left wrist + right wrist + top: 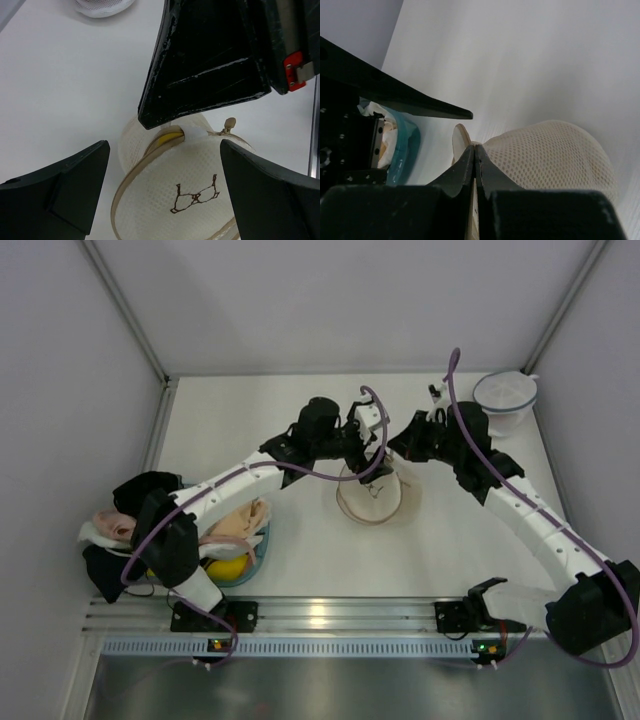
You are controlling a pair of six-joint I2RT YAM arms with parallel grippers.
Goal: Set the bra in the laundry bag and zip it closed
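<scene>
**benchwatcher:** What's the layout right now, biggest stuff first?

**mesh_fan:** White bench (310, 570), both arms reaching out to the middle of it. A teal tub (410, 145) stuffed with peach and pale garments sits at the near left edge. A spare blue-rimmed bag (505, 392) is off in the far right corner. The laundry bag (368, 495), the one with the tan rim, sits mid-bench right under both claws.

**benchwatcher:** And the claws?

**mesh_fan:** The left claw (163, 145) is spread wide and hangs over the bag with nothing in it. The right claw (474, 159) is clenched tight with its tip down on the bag's rim. I can't tell if it's pinching any fabric.

**benchwatcher:** Where's the bra?

**mesh_fan:** It's inside the bag. A sliver of the mustard-yellow bra (170, 136) peeks through a gap at the rim, just below the right claw's tip, so the zip isn't fully shut there. The zip pull (229, 124) sticks up near that gap. The little dark mark (195, 197) on the lid faces up.
</scene>
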